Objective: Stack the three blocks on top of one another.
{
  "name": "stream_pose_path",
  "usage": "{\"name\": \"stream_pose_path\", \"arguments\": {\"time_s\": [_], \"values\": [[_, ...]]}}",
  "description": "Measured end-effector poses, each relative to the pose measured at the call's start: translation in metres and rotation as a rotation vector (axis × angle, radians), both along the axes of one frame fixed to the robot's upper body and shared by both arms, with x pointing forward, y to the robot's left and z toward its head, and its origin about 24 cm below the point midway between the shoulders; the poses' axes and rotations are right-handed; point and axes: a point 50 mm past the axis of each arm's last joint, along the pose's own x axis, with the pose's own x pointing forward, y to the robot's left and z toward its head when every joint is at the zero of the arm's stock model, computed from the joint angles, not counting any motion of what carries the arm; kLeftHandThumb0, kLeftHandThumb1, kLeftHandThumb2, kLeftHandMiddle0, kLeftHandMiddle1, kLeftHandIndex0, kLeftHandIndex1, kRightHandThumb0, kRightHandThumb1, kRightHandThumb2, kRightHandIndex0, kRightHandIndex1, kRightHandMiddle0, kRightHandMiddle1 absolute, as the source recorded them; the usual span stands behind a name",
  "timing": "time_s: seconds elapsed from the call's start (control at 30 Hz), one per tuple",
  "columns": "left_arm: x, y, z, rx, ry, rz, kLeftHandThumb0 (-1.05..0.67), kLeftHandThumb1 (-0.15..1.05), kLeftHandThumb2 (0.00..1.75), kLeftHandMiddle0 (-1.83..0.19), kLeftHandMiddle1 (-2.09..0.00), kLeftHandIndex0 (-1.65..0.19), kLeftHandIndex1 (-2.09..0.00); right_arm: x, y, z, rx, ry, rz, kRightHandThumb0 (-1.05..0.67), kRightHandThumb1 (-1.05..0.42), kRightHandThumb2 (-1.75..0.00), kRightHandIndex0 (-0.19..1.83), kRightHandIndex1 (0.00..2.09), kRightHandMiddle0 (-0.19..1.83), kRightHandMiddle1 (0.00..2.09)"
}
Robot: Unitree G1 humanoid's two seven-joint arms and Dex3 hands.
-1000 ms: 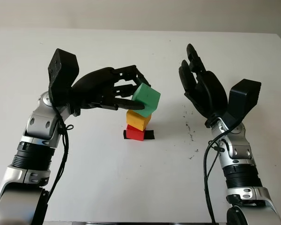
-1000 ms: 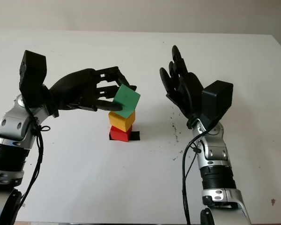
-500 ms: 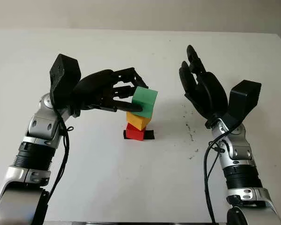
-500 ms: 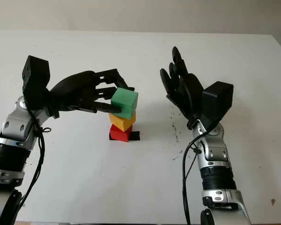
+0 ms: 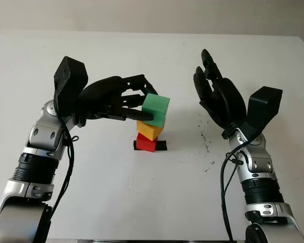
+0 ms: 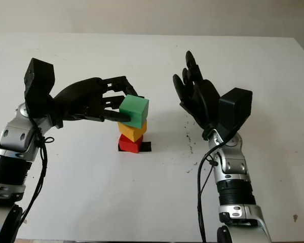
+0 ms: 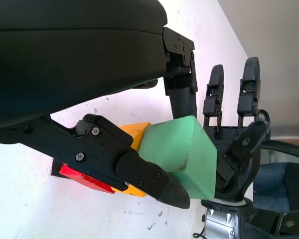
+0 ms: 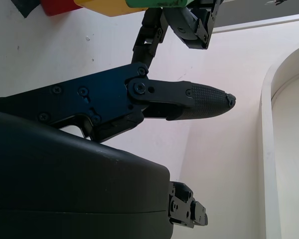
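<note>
Green block (image 5: 155,109) sits atop yellow block (image 5: 149,129) over red block (image 5: 146,143), mid-tabletop (image 5: 142,202) — our left hand (image 5: 114,97) grips it. Right hand (image 5: 218,98) open, raised beside. We judge risk: green overhangs — careless release could topple stack.

white table (image 5: 142,197) – red block (image 5: 146,143) on blk patch (image 5: 162,145)

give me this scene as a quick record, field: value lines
stack base: red block on a black patch on the white table
middle: yellow block on the red one
top: green block sitting on the yellow one
left hand: shut on the green block
right hand: open, raised to the right of the stack
stack state: three high, top block not yet released
</note>
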Motion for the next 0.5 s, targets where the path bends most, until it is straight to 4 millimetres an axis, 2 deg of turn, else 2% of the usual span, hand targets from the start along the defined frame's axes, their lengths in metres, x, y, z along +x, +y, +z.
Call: {"name": "stream_pose_path", "arguments": {"time_s": [0.27,0.5], "values": [[-0.0005,0.0008,0.0004,0.000,0.007,-0.002,-0.40,0.98,0.05,-0.15,-0.04,-0.11,-1.81,0.0000,-0.0002,-0.0001,-0.003,0.001,-0.002,-0.69,-1.05,-0.46,-0.19,0.00,-0.19,0.05],[-0.0008,0.0022,0.0002,-0.002,0.021,-0.003,-0.39,0.97,0.05,-0.13,-0.04,-0.08,-1.77,0.0000,-0.0001,-0.0003,-0.003,0.003,0.001,-0.68,-1.05,-0.47,-0.19,0.00,-0.19,0.05]]}}
